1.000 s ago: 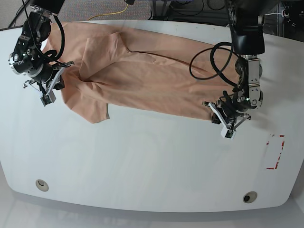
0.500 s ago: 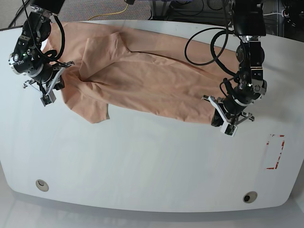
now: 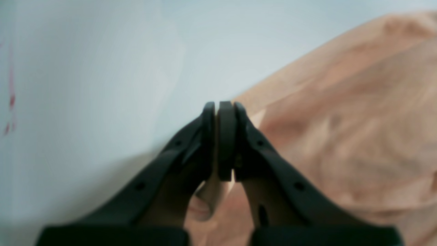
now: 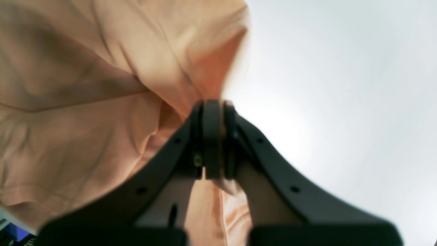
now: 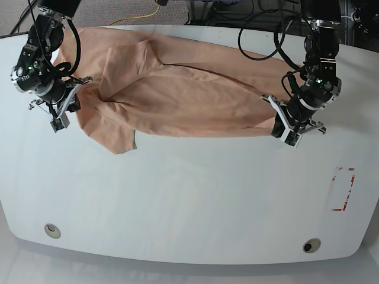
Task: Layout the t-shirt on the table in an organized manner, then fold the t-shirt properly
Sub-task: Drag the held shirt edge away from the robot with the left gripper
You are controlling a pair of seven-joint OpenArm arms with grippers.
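- While both arms pinch opposite ends, the t-shirt (image 5: pixel 177 100) lies stretched across the far half of the counter (image 5: pixel 189 195), well away from the red tape mark (image 5: pixel 343 189) near the counter's edge.
- Left end effector (image 5: pixel 292 125) sits at the shirt's end nearest that tape mark; its wrist view shows the jaws pressed together with peach cloth gathered at and under them, so it looks clamped on the fabric's edge.
- Right end effector (image 5: pixel 59 109) holds the opposite end, farthest from the tape mark; its own camera shows the jaws closed with fabric bunched between them.
- Gripping both ends like this makes sense: pulling apart takes slack out so the cloth can settle flat for laying out.
- Creases run along the shirt's middle, and one sleeve flap (image 5: pixel 121 139) hangs toward the near side, so by my reading the layout step isn't finished and no fold has begun.
- One risk: thin cloth could slip from a shallow pinch.
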